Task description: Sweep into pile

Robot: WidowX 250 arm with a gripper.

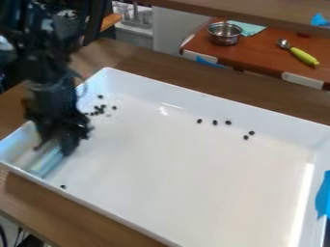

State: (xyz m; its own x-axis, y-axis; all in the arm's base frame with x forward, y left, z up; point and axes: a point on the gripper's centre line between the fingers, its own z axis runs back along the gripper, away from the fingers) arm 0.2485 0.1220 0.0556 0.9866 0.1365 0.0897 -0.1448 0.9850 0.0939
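Right now we see the black robot arm (48, 72) coming in at the upper left of the view, with its black pincer (59, 137) low over the left end of the white rectangular tray (174, 190). We cannot tell whether the pincer is apart, together or clamped on anything. Just below it we make out a pale bluish, shiny flat piece (44, 161) near the tray's left corner; whether it is gripped we cannot say.

We find the small round black pellets (228, 122) in several places on the tray floor. Some form a loose cluster (97, 113) beside the arm, near the far left corner. Three sit in a short row towards the far wall, with two more close together to their right. One lone pellet (63, 186) lies near the front wall.

Under the tray we see the brown wooden table (71, 217). Behind, on a reddish-brown wooden surface (264, 55), we spot a shiny metal pot (225, 34) beside a pale green cloth (250, 29), and a metal scoop with a yellow-green handle (303, 56).
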